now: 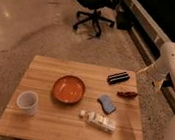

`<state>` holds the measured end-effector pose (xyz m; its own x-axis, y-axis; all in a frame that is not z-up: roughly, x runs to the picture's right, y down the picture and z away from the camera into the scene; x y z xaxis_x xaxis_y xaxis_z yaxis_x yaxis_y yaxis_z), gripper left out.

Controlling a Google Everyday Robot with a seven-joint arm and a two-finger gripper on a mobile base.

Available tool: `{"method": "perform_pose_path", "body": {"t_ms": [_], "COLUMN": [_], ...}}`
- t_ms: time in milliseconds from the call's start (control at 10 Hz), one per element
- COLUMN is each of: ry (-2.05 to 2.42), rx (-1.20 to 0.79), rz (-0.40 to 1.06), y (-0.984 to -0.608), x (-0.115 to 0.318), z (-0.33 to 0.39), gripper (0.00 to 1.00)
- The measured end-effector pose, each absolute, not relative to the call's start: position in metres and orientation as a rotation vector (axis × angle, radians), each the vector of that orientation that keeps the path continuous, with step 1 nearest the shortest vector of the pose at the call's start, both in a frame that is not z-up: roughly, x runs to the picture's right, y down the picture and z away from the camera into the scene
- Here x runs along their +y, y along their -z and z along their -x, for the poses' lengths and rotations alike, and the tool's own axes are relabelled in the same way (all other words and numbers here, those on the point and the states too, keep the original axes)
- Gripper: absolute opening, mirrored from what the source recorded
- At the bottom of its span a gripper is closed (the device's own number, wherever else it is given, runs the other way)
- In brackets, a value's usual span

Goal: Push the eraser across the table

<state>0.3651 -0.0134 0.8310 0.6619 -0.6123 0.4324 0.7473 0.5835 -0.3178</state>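
Note:
The eraser (118, 78) is a small black bar with a pale stripe, lying near the far right corner of the light wooden table (44, 74). My gripper (149, 78) hangs at the end of the white arm just beyond the table's right edge, to the right of the eraser and apart from it. Its pale fingers (142, 71) point down and left.
On the table are an orange bowl (69, 88), a white cup (27, 102), a blue-grey sponge block (107, 104), a small reddish-brown object (127, 94) and a pale bottle lying on its side (98, 120). A black office chair (95, 5) stands behind.

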Motion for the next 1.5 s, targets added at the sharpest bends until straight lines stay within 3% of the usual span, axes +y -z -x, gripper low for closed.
{"method": "perform_pose_path", "body": {"t_ms": [300, 1500], "ry": [0.834, 0.959], "rx": [-0.268, -0.124], "rz": [0.477, 0.385], "y": [-0.841, -0.972], "x": [-0.017, -0.014], "z": [-0.368, -0.383], "gripper": [0.80, 0.80]}}
